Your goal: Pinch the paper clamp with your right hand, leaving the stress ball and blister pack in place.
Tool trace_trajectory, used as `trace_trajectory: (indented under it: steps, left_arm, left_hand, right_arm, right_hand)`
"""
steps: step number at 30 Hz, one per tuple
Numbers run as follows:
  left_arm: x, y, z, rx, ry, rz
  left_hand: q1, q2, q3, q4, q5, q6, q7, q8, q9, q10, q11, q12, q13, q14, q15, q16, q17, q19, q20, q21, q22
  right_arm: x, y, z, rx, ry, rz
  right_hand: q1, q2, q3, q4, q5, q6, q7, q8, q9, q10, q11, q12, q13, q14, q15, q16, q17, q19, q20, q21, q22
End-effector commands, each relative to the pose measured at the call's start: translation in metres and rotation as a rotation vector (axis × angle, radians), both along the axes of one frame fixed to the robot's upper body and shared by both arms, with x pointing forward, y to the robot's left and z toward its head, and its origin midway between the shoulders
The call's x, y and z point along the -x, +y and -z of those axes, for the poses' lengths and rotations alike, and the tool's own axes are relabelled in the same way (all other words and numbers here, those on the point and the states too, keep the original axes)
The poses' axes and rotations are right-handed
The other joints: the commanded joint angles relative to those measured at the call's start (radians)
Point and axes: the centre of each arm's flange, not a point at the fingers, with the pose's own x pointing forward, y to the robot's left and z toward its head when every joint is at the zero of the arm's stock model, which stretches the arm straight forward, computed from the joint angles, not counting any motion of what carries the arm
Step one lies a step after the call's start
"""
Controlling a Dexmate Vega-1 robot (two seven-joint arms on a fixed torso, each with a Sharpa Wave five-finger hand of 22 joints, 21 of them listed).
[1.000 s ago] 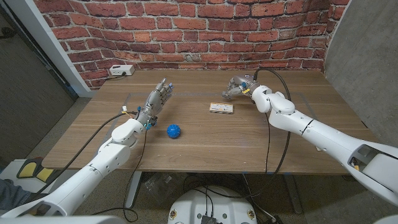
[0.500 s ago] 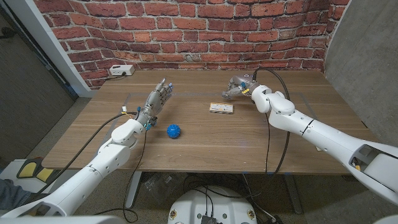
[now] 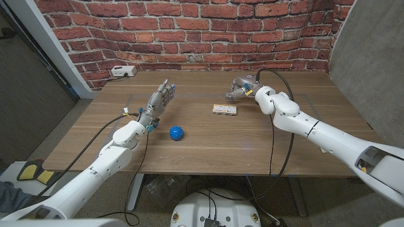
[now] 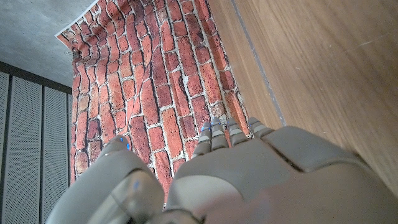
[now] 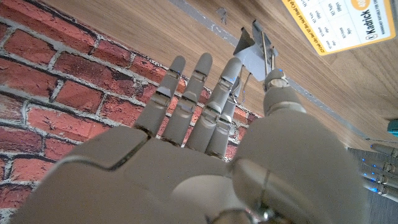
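At the far left of the wooden bench (image 3: pixel 95 135) a white power strip (image 3: pixel 123 72) lies against the brick wall, out of the work; next comes the left hand (image 3: pixel 159 101), raised above the bench with its fingers straight and apart, holding nothing, and it seems parked there so as not to crowd the job; just right of it, nearer the front edge, the blue stress ball (image 3: pixel 176 132) sits alone and untouched, as the task wants; further right the blister pack (image 3: pixel 226 110) lies flat with its printed card facing up, well apart from the ball and near the right hand (image 3: pixel 238 89); that hand is bent down over the far part of the bench, and in the right wrist view the grey paper clamp (image 5: pixel 254 53) stands at its fingertips (image 5: pixel 232 67), close beside the thumb tip; whether thumb and finger already press the clamp I cannot tell, though the narrow set of the fingers looks shaped for a pinch rather than a full grasp.
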Motion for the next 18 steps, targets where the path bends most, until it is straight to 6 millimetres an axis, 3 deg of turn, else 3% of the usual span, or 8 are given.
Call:
trace_trajectory:
  steps: [1, 10, 18]
  left_arm:
    - [0.0013, -0.0014, -0.0010, -0.005, -0.001, -0.001]
    - [0.0015, -0.0026, -0.0009, -0.004, -0.002, -0.002]
    - [0.0005, -0.0038, 0.0006, -0.004, 0.004, 0.000]
  left_hand:
    - [0.006, 0.002, -0.004, -0.002, -0.002, 0.007, -0.004, -0.002, 0.005, 0.009, 0.000, 0.001, 0.006, 0.005, -0.002, 0.002, 0.005, -0.001, 0.001, 0.000, 0.004]
    - [0.009, 0.004, -0.004, -0.003, -0.003, 0.008, -0.003, -0.002, 0.005, 0.010, -0.001, 0.001, 0.006, 0.004, -0.002, 0.001, 0.005, -0.001, 0.001, -0.001, 0.004]
    - [0.010, 0.005, -0.005, -0.003, -0.003, 0.009, -0.003, -0.001, 0.005, 0.010, -0.001, 0.001, 0.006, 0.005, -0.002, 0.001, 0.005, -0.002, 0.003, -0.002, 0.004]
  right_arm:
    - [0.0001, -0.0033, 0.0011, -0.017, -0.001, -0.041]
    - [-0.0007, -0.0050, 0.0026, -0.022, -0.009, -0.036]
    - [-0.0016, -0.0040, 0.0038, -0.019, -0.011, -0.021]
  right_hand:
    - [0.056, 0.051, 0.074, 0.027, 0.055, 0.245, -0.119, 0.043, 0.035, 0.036, 0.002, 0.019, 0.030, 0.017, -0.086, 0.006, 0.012, -0.004, -0.002, -0.003, 0.003]
    - [0.040, 0.053, 0.102, 0.034, 0.102, 0.231, -0.113, 0.067, 0.059, 0.039, 0.007, 0.027, 0.055, 0.028, -0.090, 0.010, 0.018, -0.001, -0.011, -0.004, 0.002]
    - [0.028, 0.044, 0.112, 0.035, 0.120, 0.216, -0.118, 0.076, 0.072, 0.033, 0.006, 0.028, 0.067, 0.027, -0.087, 0.009, 0.019, -0.009, -0.011, -0.008, 0.002]
